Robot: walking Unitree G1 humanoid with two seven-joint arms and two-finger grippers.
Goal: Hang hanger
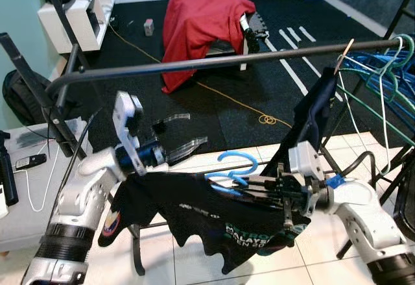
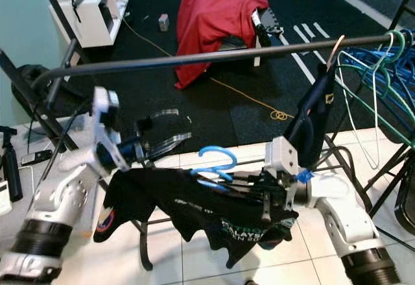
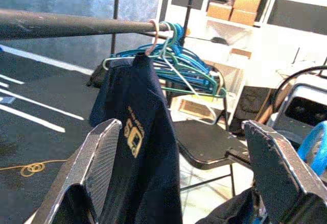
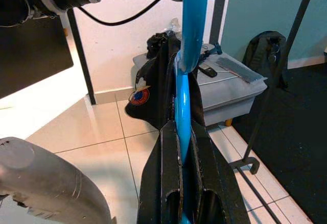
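Observation:
A blue hanger carries a black printed shirt that droops below it. My right gripper is shut on the blue hanger near its neck, holding it below the black clothes rail. My left gripper is open just left of the hook, above the shirt's shoulder, with nothing between its fingers. A dark navy shirt hangs on the rail toward the right end.
Several blue and green empty hangers crowd the rail's right end. A red cloth covers a chair beyond the rail. A white shelf unit stands far left, a grey box with a phone near left.

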